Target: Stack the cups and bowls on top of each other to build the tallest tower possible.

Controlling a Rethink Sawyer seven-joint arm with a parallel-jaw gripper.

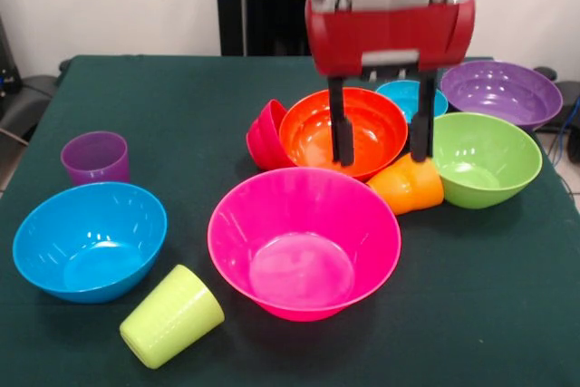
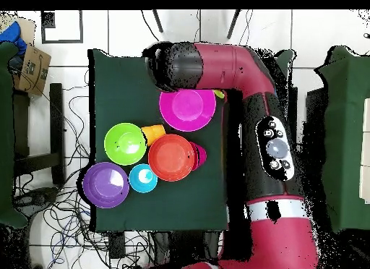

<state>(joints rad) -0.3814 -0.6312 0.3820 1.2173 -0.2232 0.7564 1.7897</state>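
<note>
My gripper (image 1: 381, 157) hangs open and empty, high over the table's front. Farther back are the wide orange bowl (image 1: 313, 138) and the ridged orange cup (image 1: 406, 189), which lies on its side. The small red bowl (image 1: 263, 136) leans tilted against the orange bowl's side. The big pink bowl (image 1: 304, 242) stands alone in front. The purple cup (image 1: 95, 158) is upright at the left, and the lime green cup (image 1: 172, 316) lies on its side in front. No nested tower shows. In the overhead view the orange bowl (image 2: 172, 158) and pink bowl (image 2: 186, 109) show.
The blue bowl (image 1: 89, 240) sits at front left. The lime green bowl (image 1: 482, 160), purple bowl (image 1: 501, 92) and small light blue bowl (image 1: 405, 96) cluster at the right. In the overhead view my arm (image 2: 238, 71) covers the table's upper part.
</note>
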